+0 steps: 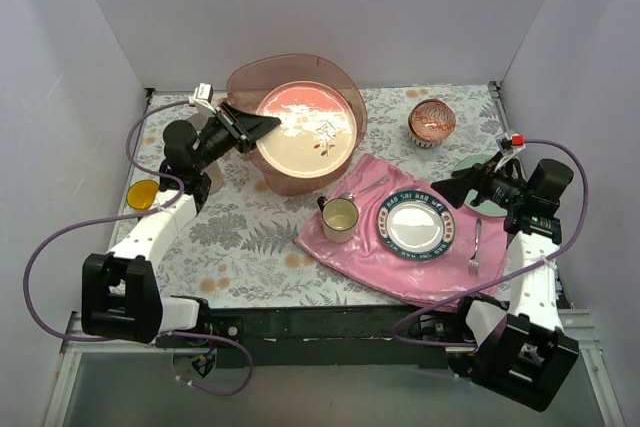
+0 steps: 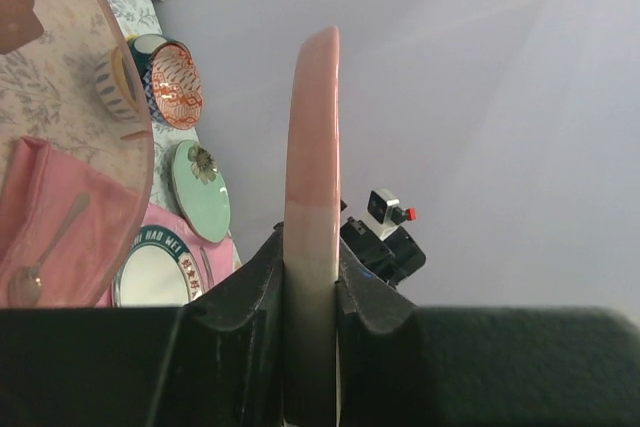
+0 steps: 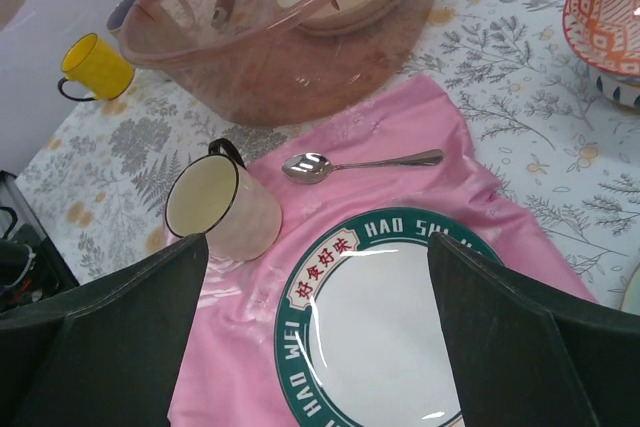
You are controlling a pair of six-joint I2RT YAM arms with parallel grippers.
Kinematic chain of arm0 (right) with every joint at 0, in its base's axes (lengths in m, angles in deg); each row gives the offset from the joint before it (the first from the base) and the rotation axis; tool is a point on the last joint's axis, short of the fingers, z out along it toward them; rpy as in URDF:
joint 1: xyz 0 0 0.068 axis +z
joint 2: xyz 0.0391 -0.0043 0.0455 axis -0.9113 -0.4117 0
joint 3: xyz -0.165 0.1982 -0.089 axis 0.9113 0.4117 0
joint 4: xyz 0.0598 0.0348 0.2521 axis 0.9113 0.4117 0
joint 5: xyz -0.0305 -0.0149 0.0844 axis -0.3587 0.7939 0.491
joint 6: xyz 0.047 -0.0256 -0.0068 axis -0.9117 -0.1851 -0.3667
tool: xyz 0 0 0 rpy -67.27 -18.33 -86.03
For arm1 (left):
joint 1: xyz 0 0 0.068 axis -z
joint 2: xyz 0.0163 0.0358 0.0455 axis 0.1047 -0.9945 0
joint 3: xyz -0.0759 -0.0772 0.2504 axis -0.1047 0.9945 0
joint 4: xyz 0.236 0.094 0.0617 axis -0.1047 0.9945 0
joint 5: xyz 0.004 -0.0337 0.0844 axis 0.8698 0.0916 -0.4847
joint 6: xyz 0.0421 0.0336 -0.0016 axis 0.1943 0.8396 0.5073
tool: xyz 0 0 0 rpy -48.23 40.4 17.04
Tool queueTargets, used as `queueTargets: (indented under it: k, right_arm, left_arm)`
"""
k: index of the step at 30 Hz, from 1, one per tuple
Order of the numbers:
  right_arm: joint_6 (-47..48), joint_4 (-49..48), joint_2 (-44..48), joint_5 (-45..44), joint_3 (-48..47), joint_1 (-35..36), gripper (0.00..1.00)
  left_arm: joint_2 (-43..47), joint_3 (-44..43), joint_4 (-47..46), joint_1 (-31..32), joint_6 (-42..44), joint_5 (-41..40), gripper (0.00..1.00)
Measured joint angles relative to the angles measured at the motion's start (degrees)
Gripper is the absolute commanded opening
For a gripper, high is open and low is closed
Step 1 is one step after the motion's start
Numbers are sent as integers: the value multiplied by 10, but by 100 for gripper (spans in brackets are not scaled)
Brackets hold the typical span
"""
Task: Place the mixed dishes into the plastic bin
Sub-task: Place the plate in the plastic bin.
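Between left gripper (image 2: 310, 282) fingers: peach plate (image 2: 312, 147), clamped edge-on, over plastic bin (image 1: 300, 183); right gripper (image 3: 320, 347) wide, above lettered blue-rimmed plate (image 3: 380, 317). Cream cup (image 3: 222, 209), spoon (image 3: 360, 162) just ahead; red-patterned bowl (image 3: 610, 17) ahead-right.

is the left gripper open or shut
Shut on the round peach plate: in the left wrist view, the left gripper's fingers press both faces of its rim.

Our left arm stretches forward and inward from its base, its pincer (image 2: 310, 257) clamped tight on the rim of the peach plate (image 2: 312, 117). Our right arm is folded back at the right side, its pincer (image 3: 315, 247) pointing inward, nearly level, with fingers spread wide.
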Motion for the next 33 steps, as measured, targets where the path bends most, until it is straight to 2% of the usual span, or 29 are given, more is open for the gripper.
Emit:
queueTargets:
  k: [5, 10, 33]
  right_arm:
    - [0, -45, -25, 48, 36, -22, 98]
    - [23, -49, -25, 77, 45, -30, 99]
    - [62, -44, -16, 84, 45, -32, 99]
  left_arm:
    - [-45, -50, 10, -26, 0, 30, 0]
    - [-87, -97, 33, -45, 10, 47, 0]
    - [-276, -276, 132, -72, 57, 62, 0]
